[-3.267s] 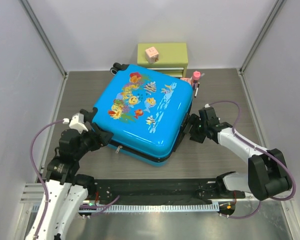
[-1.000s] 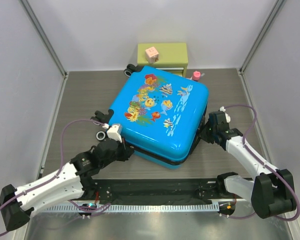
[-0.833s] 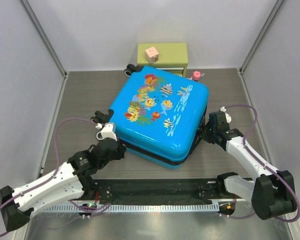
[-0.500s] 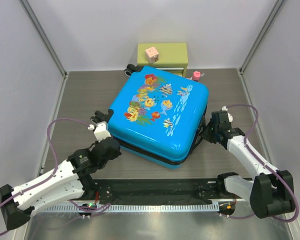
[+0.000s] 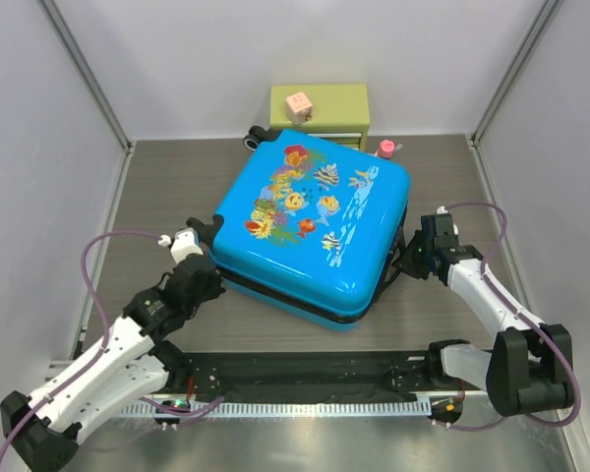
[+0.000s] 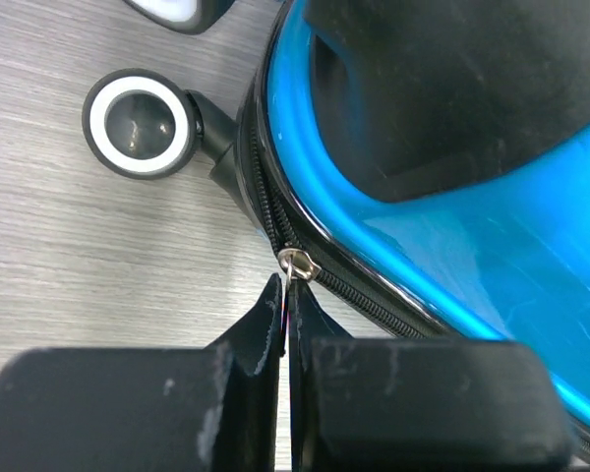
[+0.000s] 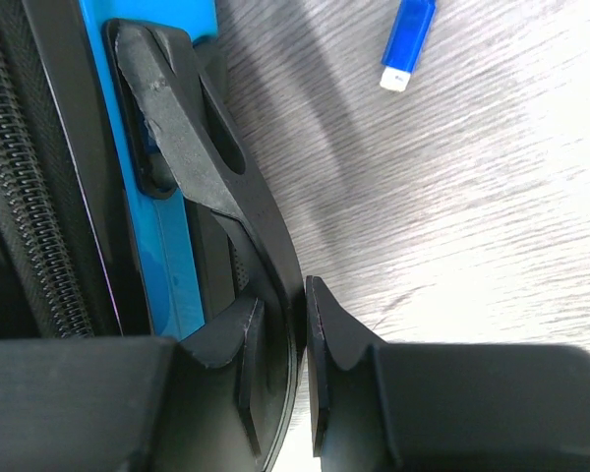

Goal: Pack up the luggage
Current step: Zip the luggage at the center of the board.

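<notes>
On grey wood-grain table [image 5: 157,187]: bright blue fish-print hard-shell suitcase [image 5: 315,216] flat at centre; small green drawer chest [image 5: 324,113] at far edge; small pink object [image 5: 385,148] beside chest.

A robotics lab cell: pale panel walls [image 5: 226,59] on metal corner posts [image 5: 84,69] box in a wood-grain desk [image 5: 157,187], and a cabled left arm [image 5: 108,364] and right arm [image 5: 492,295] bolted to a black rail [image 5: 305,379] at its near edge

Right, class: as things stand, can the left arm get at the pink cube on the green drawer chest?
Probably not. The left gripper is shut on the zip pull, and the closed suitcase lies between it and the pink cube atop the green drawer chest.
</notes>
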Tool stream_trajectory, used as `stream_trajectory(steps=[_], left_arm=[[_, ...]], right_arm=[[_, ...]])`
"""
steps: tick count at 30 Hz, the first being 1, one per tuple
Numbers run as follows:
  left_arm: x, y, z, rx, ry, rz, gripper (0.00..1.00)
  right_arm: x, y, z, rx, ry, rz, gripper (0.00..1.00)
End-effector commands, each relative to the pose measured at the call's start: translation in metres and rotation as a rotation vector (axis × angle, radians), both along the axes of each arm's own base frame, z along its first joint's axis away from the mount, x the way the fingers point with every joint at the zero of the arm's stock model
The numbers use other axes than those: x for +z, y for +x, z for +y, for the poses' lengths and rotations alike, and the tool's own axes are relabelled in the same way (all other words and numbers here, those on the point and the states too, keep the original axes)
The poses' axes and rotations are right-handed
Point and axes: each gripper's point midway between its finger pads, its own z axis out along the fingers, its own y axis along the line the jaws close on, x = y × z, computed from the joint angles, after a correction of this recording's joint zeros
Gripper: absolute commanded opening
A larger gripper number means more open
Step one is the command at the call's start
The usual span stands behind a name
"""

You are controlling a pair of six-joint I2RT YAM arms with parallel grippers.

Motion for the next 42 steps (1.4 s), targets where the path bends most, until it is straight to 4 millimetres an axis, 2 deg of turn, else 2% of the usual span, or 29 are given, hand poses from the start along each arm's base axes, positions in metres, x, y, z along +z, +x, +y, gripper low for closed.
stream_trajectory(steps=[1, 5, 7, 17, 22, 25, 27, 28, 30, 31, 34, 37, 39, 41, 42], left_arm=[[0.017, 0.019, 0.064, 0.216, 0.199, -0.099, 0.0], [0.013, 0.032, 0.064, 0.209, 0.208, -0.097, 0.0], [0.017, 0.038, 0.075, 0.254, 0.207, -0.097, 0.0], [0.025, 0.064, 0.1, 0.319, 0.201, -0.111, 0.0], [0.023, 0.077, 0.103, 0.31, 0.171, -0.111, 0.0], [0.033, 0.082, 0.099, 0.283, 0.156, -0.11, 0.02], [0.034, 0.076, 0.097, 0.267, 0.153, -0.087, 0.18], [0.038, 0.069, 0.096, 0.26, 0.147, -0.079, 0.46], [0.043, 0.061, 0.095, 0.245, 0.133, -0.078, 0.68], [0.045, 0.057, 0.089, 0.213, 0.112, -0.079, 0.85], [0.053, 0.042, 0.08, 0.144, 0.083, -0.105, 0.99], [0.069, 0.032, 0.072, 0.086, 0.052, -0.146, 1.0], [0.08, 0.032, 0.06, 0.02, 0.018, -0.177, 1.0], [0.101, 0.042, 0.049, -0.021, -0.021, -0.224, 1.0], [0.098, 0.05, 0.039, -0.055, -0.047, -0.191, 1.0]], right_arm=[[0.008, 0.027, -0.075, -0.222, -0.258, -0.063, 0.01], [0.009, 0.032, -0.075, -0.217, -0.267, -0.065, 0.01], [0.009, 0.034, -0.076, -0.219, -0.271, -0.065, 0.01], [0.004, 0.051, -0.079, -0.213, -0.293, -0.058, 0.01], [0.008, 0.06, -0.077, -0.207, -0.286, -0.07, 0.01], [0.011, 0.06, -0.076, -0.202, -0.278, -0.078, 0.01], [0.013, 0.057, -0.076, -0.202, -0.277, -0.087, 0.01], [0.013, 0.055, -0.076, -0.202, -0.279, -0.086, 0.01], [0.012, 0.051, -0.076, -0.202, -0.277, -0.087, 0.01], [0.012, 0.049, -0.076, -0.2, -0.275, -0.086, 0.01], [0.008, 0.043, -0.074, -0.197, -0.269, -0.079, 0.01], [0.008, 0.04, -0.075, -0.194, -0.274, -0.075, 0.01], [0.008, 0.038, -0.076, -0.194, -0.282, -0.07, 0.01], [0.009, 0.036, -0.077, -0.189, -0.292, -0.069, 0.01], [0.009, 0.035, -0.078, -0.19, -0.295, -0.066, 0.01]])
